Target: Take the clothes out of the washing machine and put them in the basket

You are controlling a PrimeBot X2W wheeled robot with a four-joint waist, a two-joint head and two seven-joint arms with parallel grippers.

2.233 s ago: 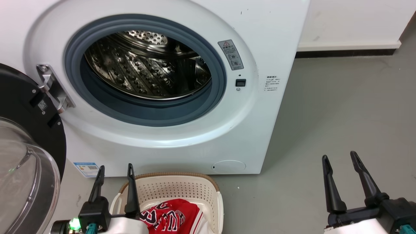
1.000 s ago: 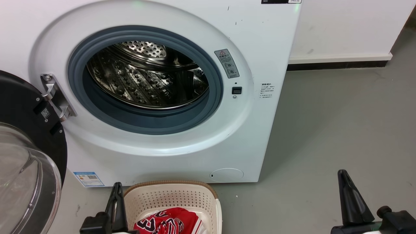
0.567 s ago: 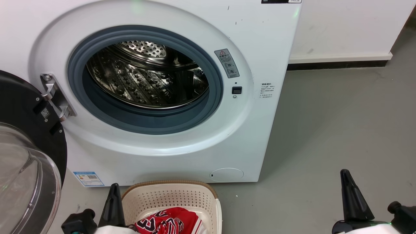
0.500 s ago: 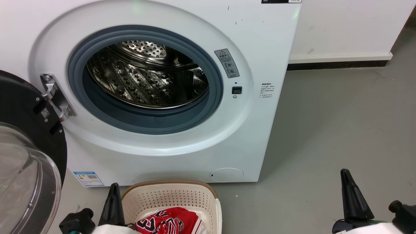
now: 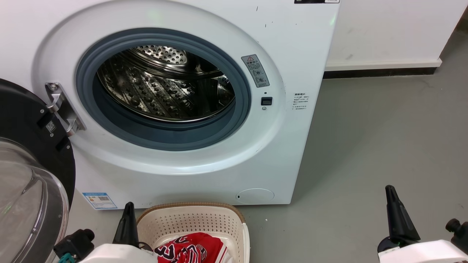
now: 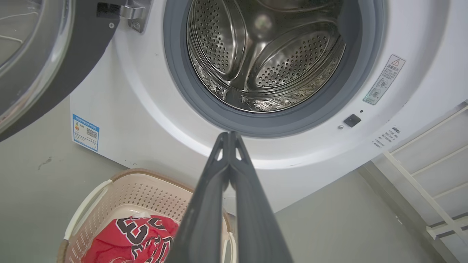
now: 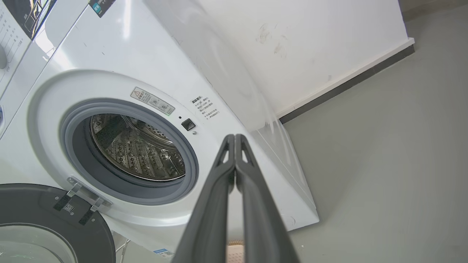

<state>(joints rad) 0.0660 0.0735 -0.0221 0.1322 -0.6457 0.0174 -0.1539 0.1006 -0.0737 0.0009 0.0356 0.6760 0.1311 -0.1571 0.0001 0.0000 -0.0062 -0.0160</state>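
Red jersey (image 5: 190, 249) sits in the basket (image 5: 190, 219), steel drum (image 5: 164, 87) looks empty; left gripper (image 6: 229, 136) and right gripper (image 7: 234, 138) clenched on nothing, so probably just retreat.

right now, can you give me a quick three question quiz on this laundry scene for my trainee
1. True or false: no clothes show inside the drum of the washing machine.
2. Fill in: the left gripper and the right gripper are both ____, holding nothing.
3. Where does the red jersey lie? A) in the drum B) in the basket C) in the right gripper

Key: 1 true; 2 shut; 3 B.
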